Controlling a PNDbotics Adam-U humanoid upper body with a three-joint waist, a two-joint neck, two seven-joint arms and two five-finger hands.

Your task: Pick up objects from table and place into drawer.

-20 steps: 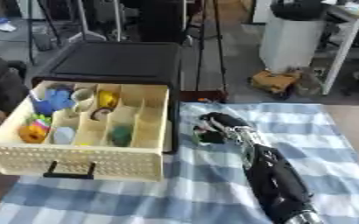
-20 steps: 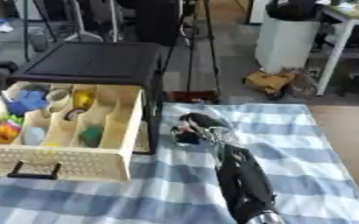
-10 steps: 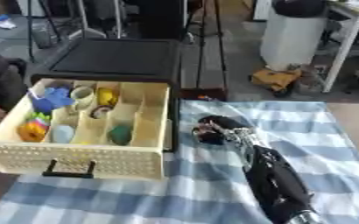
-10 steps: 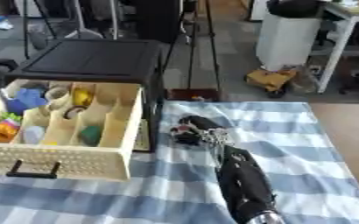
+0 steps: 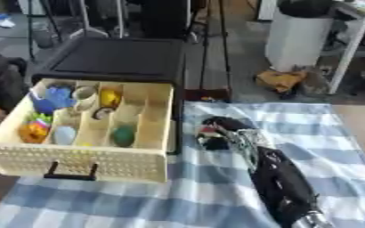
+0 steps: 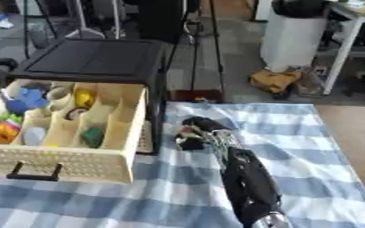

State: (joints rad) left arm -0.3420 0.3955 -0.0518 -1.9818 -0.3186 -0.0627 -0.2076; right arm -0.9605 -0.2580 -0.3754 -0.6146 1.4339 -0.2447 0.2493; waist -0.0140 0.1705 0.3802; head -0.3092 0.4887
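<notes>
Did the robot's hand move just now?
Cannot tell. The right hand lies on the checked cloth beside the drawer, about where it was; the small shift looks like camera movement.

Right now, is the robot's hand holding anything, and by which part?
The right hand is nearly open around something small, red and pale on the checked cloth; what it is and where it is held cannot be told.

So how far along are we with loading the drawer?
Several items already sit in the open drawer: a blue one, a yellow one, a green one and others. The right hand rests on the checked cloth, nearly open around something red and pale I cannot identify. Nothing else shows on the cloth.
</notes>
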